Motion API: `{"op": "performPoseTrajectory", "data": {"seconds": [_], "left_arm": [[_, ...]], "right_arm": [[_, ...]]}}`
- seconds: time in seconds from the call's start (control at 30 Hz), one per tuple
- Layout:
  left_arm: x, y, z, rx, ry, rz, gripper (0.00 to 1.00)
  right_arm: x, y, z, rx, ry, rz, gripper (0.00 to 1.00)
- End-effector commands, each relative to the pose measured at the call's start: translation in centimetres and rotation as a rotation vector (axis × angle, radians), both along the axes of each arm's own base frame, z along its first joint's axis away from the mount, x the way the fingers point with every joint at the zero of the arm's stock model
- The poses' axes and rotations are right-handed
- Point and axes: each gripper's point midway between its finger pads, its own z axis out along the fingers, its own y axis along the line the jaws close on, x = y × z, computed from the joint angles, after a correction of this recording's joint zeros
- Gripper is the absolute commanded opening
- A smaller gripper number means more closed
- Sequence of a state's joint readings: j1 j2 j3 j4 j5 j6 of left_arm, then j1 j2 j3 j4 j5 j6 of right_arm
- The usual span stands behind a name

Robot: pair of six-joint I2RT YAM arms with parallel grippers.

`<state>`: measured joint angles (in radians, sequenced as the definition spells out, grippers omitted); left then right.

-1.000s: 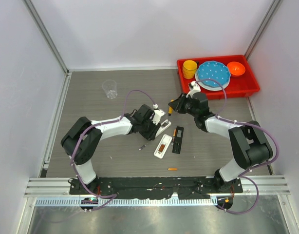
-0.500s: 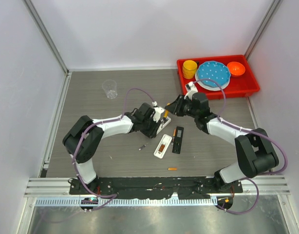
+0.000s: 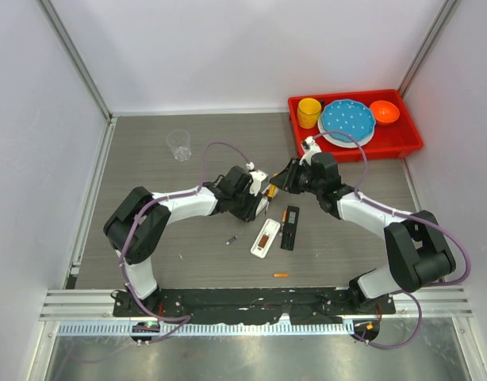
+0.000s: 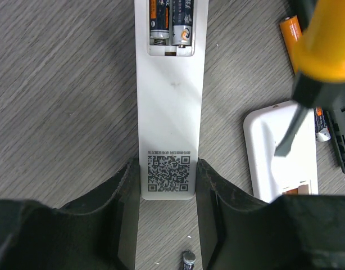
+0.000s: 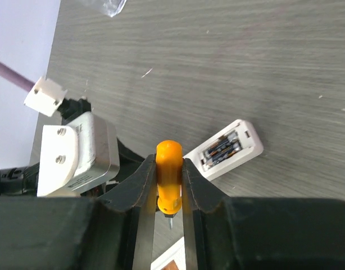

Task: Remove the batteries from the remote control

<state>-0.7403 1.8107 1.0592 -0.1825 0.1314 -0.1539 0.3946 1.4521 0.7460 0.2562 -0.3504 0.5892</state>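
Note:
My left gripper (image 4: 166, 175) is shut on the end of a white remote control (image 4: 169, 112) that lies flat on the table. Its open compartment holds two dark batteries (image 4: 171, 22). In the top view this gripper (image 3: 254, 198) is at the table's middle. My right gripper (image 5: 168, 169) is shut on an orange-handled screwdriver (image 5: 169, 174), which hangs just right of the remote (image 5: 226, 149). The screwdriver's tip (image 4: 285, 138) hangs just behind a second white remote (image 4: 285, 157). A loose orange battery (image 4: 290, 31) and a loose dark battery (image 4: 187, 260) lie on the table.
A black remote lies beside the second white remote (image 3: 265, 236). Another orange battery (image 3: 281, 275) lies near the front edge. A clear cup (image 3: 178, 144) stands at the back left. A red tray (image 3: 410, 143) with dishes is at the back right.
My right gripper has moved slightly towards the front with the screwdriver, closer to the held remote. My left gripper has shifted slightly towards the back with the remote.

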Motion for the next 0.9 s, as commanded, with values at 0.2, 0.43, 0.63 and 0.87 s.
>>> {"op": "performPoseTrajectory", "data": {"seconds": [0.2, 0.43, 0.63, 0.87], "left_arm": [[-3.5, 3.7, -3.2, 0.133, 0.123, -0.03, 0.0], [-2.8, 3.6, -0.9, 0.14, 0.062, -0.045, 0.51], [-1.2, 2.0, -1.1, 0.126, 0.045, -0.062, 0.83], [0.0, 0.4, -1.7, 0.101, 0.039, -0.097, 0.73]], "right_arm": [[6.8, -4.3, 3.7, 0.018, -0.157, -0.174, 0.01], [7.3, -5.8, 3.9, 0.021, -0.157, -0.2, 0.01], [7.2, -5.8, 4.1, 0.028, -0.159, -0.192, 0.01], [7.4, -5.6, 4.3, 0.035, -0.163, -0.18, 0.01]]}}
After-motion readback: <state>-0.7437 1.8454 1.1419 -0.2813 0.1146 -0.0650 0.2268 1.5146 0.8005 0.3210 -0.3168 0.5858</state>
